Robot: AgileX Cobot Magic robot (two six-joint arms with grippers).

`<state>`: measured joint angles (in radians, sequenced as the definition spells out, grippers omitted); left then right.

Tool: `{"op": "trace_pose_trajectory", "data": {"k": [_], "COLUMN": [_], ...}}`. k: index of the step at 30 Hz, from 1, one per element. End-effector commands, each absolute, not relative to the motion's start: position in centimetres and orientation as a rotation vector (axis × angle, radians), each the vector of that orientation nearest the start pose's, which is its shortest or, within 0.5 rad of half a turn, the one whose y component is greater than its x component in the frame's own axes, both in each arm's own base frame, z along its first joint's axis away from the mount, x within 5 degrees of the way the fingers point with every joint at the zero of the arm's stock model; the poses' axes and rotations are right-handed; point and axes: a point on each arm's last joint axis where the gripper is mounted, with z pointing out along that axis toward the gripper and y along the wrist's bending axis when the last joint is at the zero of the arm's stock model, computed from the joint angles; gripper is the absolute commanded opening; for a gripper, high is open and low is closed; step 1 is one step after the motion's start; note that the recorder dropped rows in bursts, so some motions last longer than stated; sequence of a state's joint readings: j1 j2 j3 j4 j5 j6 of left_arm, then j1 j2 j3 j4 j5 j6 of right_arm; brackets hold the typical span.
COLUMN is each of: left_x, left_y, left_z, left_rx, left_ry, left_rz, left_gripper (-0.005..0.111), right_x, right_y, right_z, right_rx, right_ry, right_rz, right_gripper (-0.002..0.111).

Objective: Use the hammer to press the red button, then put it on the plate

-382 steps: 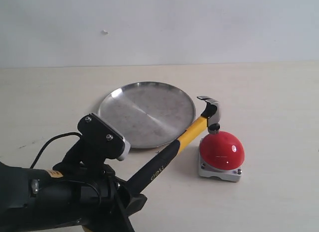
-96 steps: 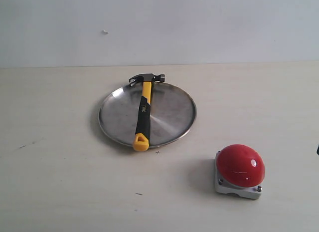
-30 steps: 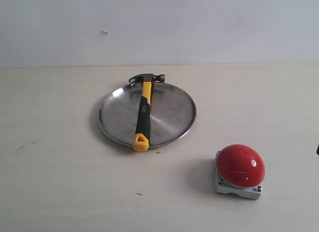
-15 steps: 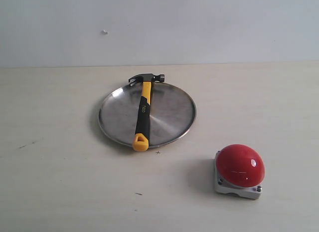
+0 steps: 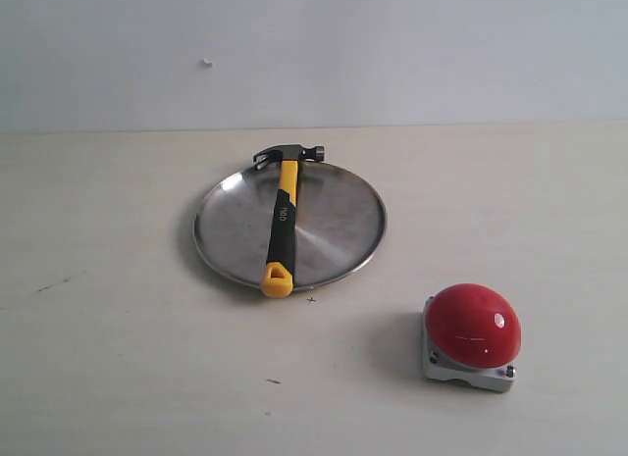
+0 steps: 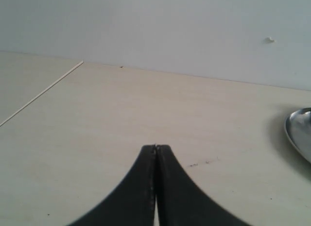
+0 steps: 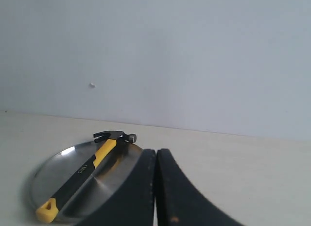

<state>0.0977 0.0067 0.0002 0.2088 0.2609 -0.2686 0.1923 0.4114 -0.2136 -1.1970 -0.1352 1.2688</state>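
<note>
Far left: the left black gripper (image 6: 156, 147), pinched fully shut, nothing held, high over the pale wooden table (image 5: 118, 358). No sign of it from the outside camera

Next along: the round shiny silver metal plate (image 5: 339, 216). Lying across it, the small claw hammer with the black-and-yellow handle (image 5: 282, 221), dark head at the far rim, yellow end poking just past the near rim. Touched by no gripper

Further right, well apart from the plate: the big shiny red dome button (image 5: 473, 326) on its little grey square base, alone on the table

Far right: the right black gripper (image 7: 156, 150), pinched fully shut too and empty, also out of the outside camera's sight

Just changed: nothing for hammer, plate or button, all in the same spots as half a second back. Only a small dark bit at the right edge a second ago, gone now. Probably means job done: hammer on the plate, arms pulled away

From the left wrist camera: just a sliver of the plate (image 6: 299, 131), no hammer, no button. From the right wrist camera: hammer (image 7: 90, 165) and plate (image 7: 109, 177) close up, no button. All three together only from the outside camera
</note>
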Motion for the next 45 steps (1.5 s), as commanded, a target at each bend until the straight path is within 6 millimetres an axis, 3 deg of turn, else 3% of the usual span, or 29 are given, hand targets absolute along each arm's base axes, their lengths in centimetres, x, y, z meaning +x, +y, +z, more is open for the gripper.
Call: {"op": "trace_pose_trajectory", "data": {"k": [1, 5, 8, 13, 22, 29, 45], "left_x": [5.4, 5.4, 5.4, 5.4, 5.4, 5.4, 5.4], "left_y": [1.0, 1.0, 1.0, 1.0, 1.0, 1.0, 1.0], "left_z": [19.0, 19.0, 19.0, 19.0, 19.0, 19.0, 19.0], "left_rx": [-0.186, -0.186, -0.186, -0.186, -0.186, -0.186, -0.186], "left_ry": [1.726, 1.726, 1.726, 1.726, 1.726, 1.726, 1.726], "left_rz": [0.063, 0.063, 0.063, 0.063, 0.063, 0.063, 0.063], "left_gripper": [0.0, 0.0, 0.0, 0.0, 0.0, 0.0, 0.0], "right_x": [9.2, 8.6, 8.2, 6.8, 5.4, 5.5, 5.4], "right_y": [3.0, 2.5, 1.3, 0.3, -1.0, -0.8, -0.8], "right_z": [26.2, 26.6, 26.3, 25.8, 21.9, 19.7, 18.7], "right_rx": [-0.214, -0.155, 0.006, 0.011, 0.242, 0.154, 0.151], "right_ry": [1.604, 1.568, 1.601, 1.613, 1.584, 1.66, 1.769], "right_rz": [0.299, 0.282, 0.25, 0.098, -0.012, -0.08, -0.092], "right_gripper": [0.0, 0.0, 0.0, 0.0, 0.0, 0.0, 0.0]}}
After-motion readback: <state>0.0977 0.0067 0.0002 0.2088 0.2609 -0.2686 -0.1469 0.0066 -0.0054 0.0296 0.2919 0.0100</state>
